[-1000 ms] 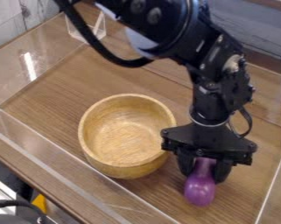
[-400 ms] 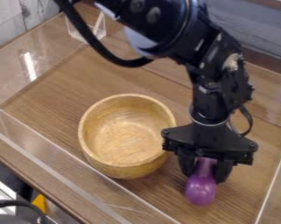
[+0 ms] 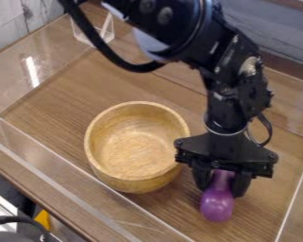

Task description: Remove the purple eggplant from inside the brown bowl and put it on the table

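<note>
- Gripper [image 3: 221,182] points straight down just right of the bowl [image 3: 139,146], fingers clamped on the eggplant [image 3: 217,201].
- Eggplant outside the bowl, beside its right rim, bulbous end low at the table [image 3: 78,95].
- Bowl holds nothing.

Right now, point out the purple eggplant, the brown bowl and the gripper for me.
purple eggplant [image 3: 217,204], camera view, on its rounded lower end below the fingers.
brown bowl [image 3: 113,117], camera view, on its far-left rim.
gripper [image 3: 221,183], camera view, midway between the fingers, shut on the eggplant.
</note>
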Controlling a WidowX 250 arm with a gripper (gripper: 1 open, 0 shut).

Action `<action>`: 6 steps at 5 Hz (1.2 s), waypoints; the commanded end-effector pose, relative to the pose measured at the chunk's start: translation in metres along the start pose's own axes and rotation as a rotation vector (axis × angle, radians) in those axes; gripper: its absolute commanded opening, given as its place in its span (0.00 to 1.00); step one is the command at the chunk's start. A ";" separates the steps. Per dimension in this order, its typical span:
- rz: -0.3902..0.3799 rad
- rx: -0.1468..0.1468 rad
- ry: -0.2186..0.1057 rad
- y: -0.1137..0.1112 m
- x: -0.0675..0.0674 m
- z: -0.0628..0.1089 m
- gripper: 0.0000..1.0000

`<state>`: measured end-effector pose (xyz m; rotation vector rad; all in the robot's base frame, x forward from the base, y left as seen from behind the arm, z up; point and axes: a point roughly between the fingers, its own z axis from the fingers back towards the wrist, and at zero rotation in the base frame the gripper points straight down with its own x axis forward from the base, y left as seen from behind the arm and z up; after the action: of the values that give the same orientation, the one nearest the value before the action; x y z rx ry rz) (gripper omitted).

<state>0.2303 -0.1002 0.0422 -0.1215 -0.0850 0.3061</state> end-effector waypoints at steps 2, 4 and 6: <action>0.014 -0.021 -0.024 -0.002 0.007 0.007 1.00; 0.020 -0.015 -0.026 0.002 0.008 0.013 1.00; 0.027 -0.013 -0.039 0.005 0.010 0.022 1.00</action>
<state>0.2278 -0.0900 0.0509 -0.1060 -0.0768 0.3295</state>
